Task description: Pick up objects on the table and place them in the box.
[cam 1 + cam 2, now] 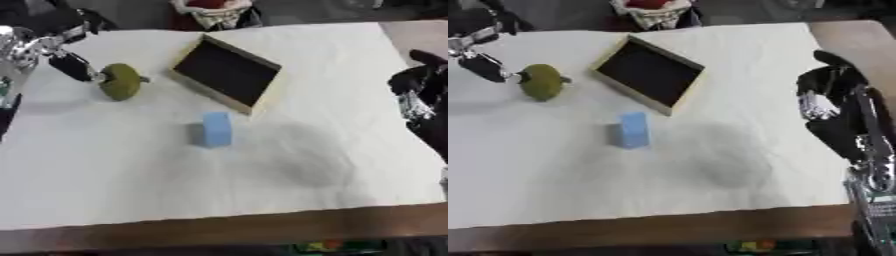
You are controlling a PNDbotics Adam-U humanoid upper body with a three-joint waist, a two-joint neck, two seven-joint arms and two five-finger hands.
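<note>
An olive-green round thing (121,81) lies at the far left of the white cloth. My left hand (72,64) comes in from the upper left, and a straight dark finger touches the round thing's left side without wrapping it. A light blue block (216,129) stands alone near the middle. The box (269,91), a wooden frame with a dark inside, sits tilted behind the block. My right hand (833,90) hovers at the right edge of the cloth, fingers relaxed, holding nothing.
The white cloth (131,170) covers most of the brown table, whose front edge (219,232) and right side (855,37) show bare. A red and white bundle (213,10) sits past the far edge, behind the box.
</note>
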